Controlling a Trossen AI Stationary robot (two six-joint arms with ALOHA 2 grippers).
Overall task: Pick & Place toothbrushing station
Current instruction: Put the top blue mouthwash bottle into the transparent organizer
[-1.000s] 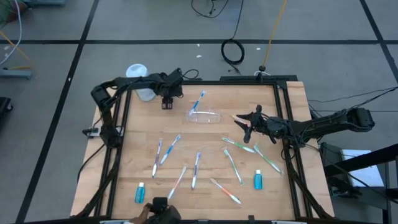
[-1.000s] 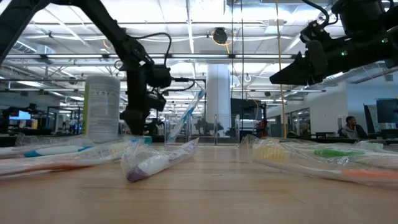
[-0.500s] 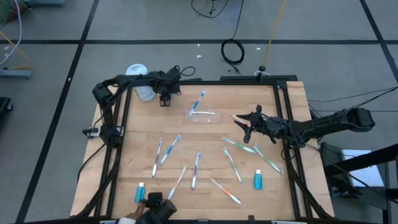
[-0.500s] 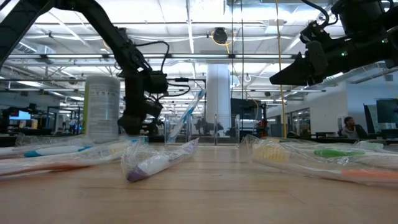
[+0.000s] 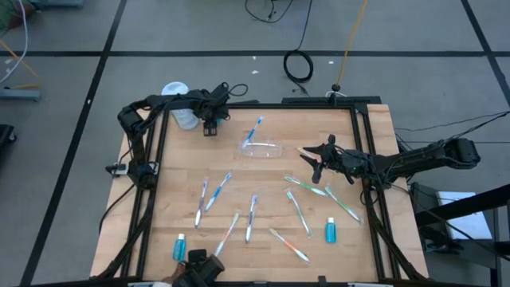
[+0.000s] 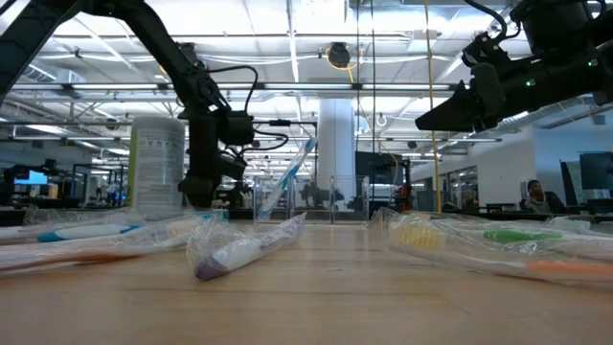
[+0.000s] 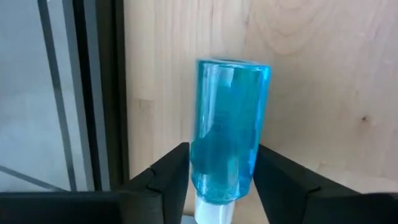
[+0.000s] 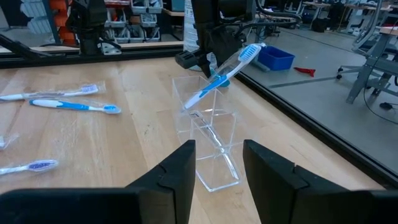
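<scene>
The clear plastic holder (image 5: 262, 148) stands on the table at the far middle; it also shows in the right wrist view (image 8: 210, 144). A blue-and-white toothbrush (image 5: 255, 127) sticks out of it, leaning toward the far edge. My left gripper (image 5: 210, 127) is at the far left, beside the white canister (image 5: 177, 104), and is closing on a small blue tube (image 7: 227, 134). My right gripper (image 5: 314, 165) is open and empty, to the right of the holder, its fingers pointing at it (image 8: 217, 177). My left gripper has the blue tube between its two fingers, on the tube's sides just above its white cap end (image 7: 214, 193). The tube reaches out past the fingertips (image 7: 171, 171) toward the wooden table top. Whether its far end touches the table, I cannot tell.
Several wrapped toothbrushes (image 5: 213, 191) lie across the table's middle and near part. Two more blue tubes (image 5: 179, 246) (image 5: 330, 231) lie near the front. The black table frame (image 7: 102, 93) runs close by the left gripper. A person's hand (image 5: 195, 269) holds a dark thing at the near edge.
My left gripper has moved a little toward the table's far left corner and the white canister, now closing on the blue tube. The hand at the near edge has shifted slightly to the left.
</scene>
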